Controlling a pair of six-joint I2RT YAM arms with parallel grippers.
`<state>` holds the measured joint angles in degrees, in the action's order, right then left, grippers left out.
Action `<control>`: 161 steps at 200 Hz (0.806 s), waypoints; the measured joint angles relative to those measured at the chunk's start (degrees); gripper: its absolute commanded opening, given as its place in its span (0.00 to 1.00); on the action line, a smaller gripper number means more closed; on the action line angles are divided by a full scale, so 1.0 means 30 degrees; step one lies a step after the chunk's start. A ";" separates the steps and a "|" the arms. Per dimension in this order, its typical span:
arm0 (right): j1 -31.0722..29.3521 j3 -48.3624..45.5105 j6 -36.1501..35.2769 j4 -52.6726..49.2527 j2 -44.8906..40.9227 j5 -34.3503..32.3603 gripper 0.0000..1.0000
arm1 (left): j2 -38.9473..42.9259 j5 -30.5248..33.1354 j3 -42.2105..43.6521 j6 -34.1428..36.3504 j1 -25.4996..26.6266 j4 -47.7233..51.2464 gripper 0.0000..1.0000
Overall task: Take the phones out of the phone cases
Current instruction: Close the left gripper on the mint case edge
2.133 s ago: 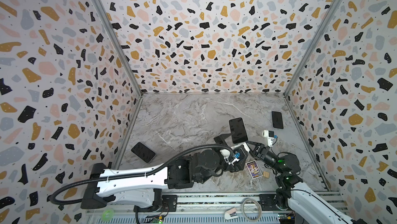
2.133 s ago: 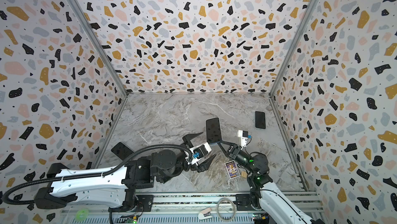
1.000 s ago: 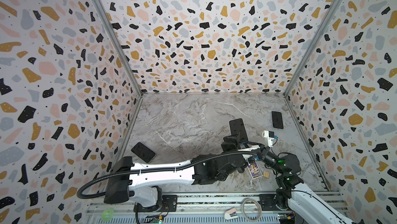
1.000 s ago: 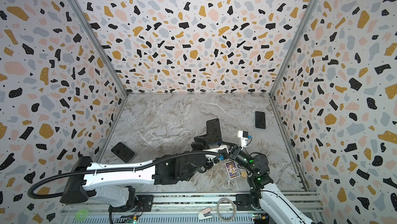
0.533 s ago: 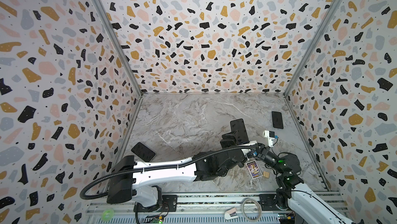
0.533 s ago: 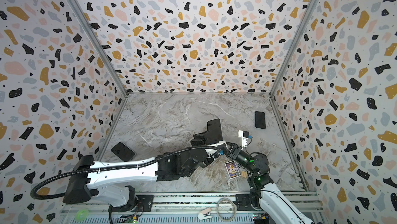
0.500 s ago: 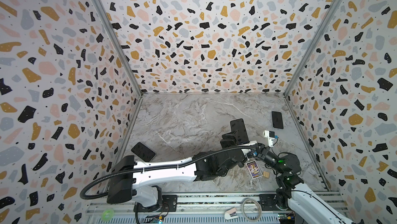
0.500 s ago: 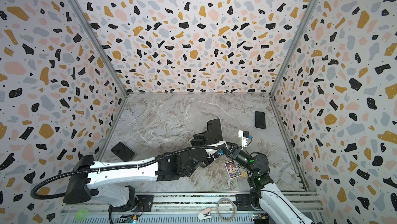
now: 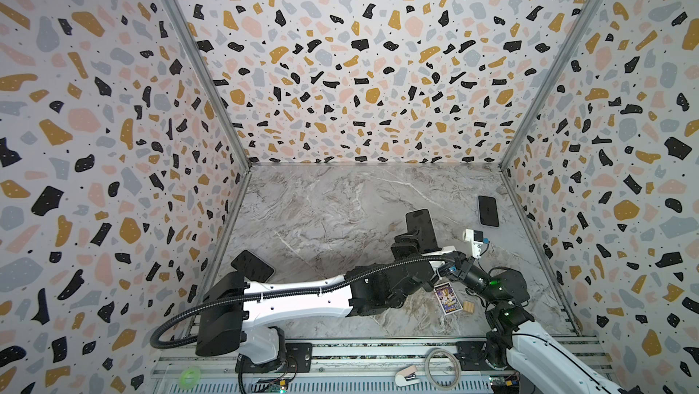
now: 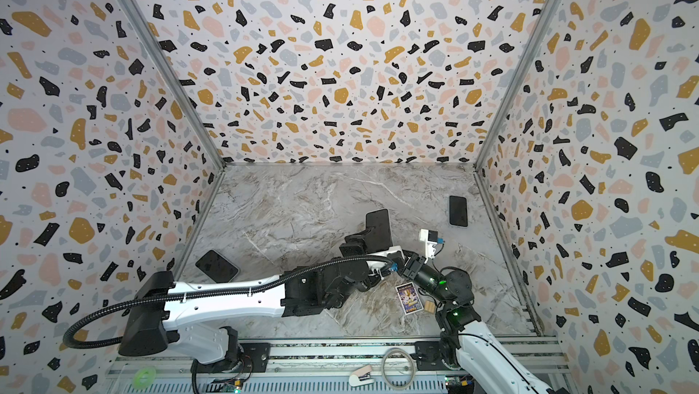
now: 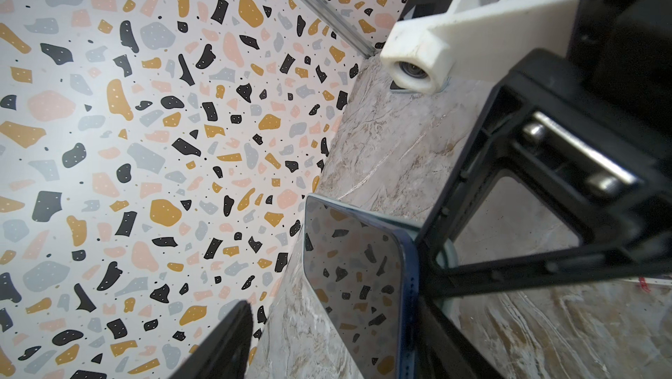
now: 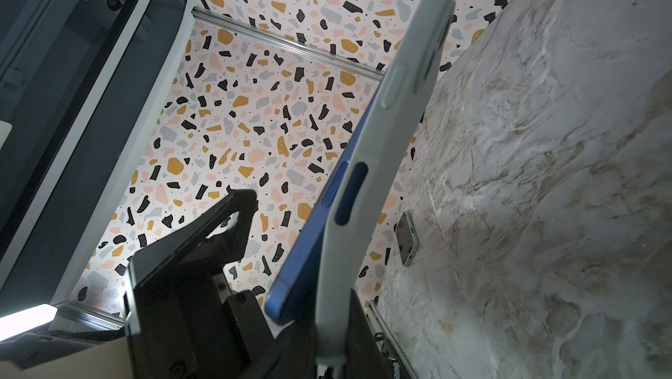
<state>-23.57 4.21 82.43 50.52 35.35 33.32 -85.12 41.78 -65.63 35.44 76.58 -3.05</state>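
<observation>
A blue phone (image 12: 320, 221) is held roughly level above the marble floor, its lower corner peeled away from a pale grey phone case (image 12: 392, 141). My right gripper (image 12: 327, 341) is shut on the case's lower end. In both top views the dark phone (image 9: 420, 227) (image 10: 378, 227) shows just behind the two grippers. My left gripper (image 11: 327, 351) is open with the phone's screen (image 11: 349, 279) between its jaws; one of its fingers (image 11: 225, 344) stands apart from the glass. From above, the left gripper (image 9: 410, 244) sits at the phone's base, the right gripper (image 9: 450, 265) just right of it.
A second phone (image 9: 488, 210) lies flat near the back right wall. A dark flat slab (image 9: 252, 266) lies by the left wall. A picture card (image 9: 447, 297) and a small wooden block (image 9: 469, 307) lie under the right arm. Patterned walls close three sides.
My left arm has stretched right and forward, bringing its jaws down around the phone, and they have narrowed a little. The right gripper and the case have stayed put.
</observation>
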 measured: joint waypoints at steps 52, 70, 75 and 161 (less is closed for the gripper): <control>0.0029 0.0000 0.0000 0.0000 0.0066 -0.0109 0.00 | -0.0277 -0.0058 -0.0007 0.0284 -0.0109 -0.0284 0.58; 0.0036 0.0000 0.0000 0.0007 0.0080 -0.0109 0.00 | -0.0291 -0.0430 -0.0007 0.0299 -0.0284 -0.0299 0.55; 0.0036 0.0000 0.0000 0.0007 0.0080 -0.0109 0.00 | -0.0291 -0.0612 -0.0007 0.0277 -0.0364 -0.0299 0.53; 0.0036 0.0007 0.0000 0.0124 0.0066 -0.0102 0.00 | -0.0299 -0.2346 -0.0007 0.0160 -0.0838 -0.0284 0.35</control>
<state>-23.46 4.23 82.43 50.89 35.55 33.01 -86.02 34.74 -65.65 35.92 74.06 -3.90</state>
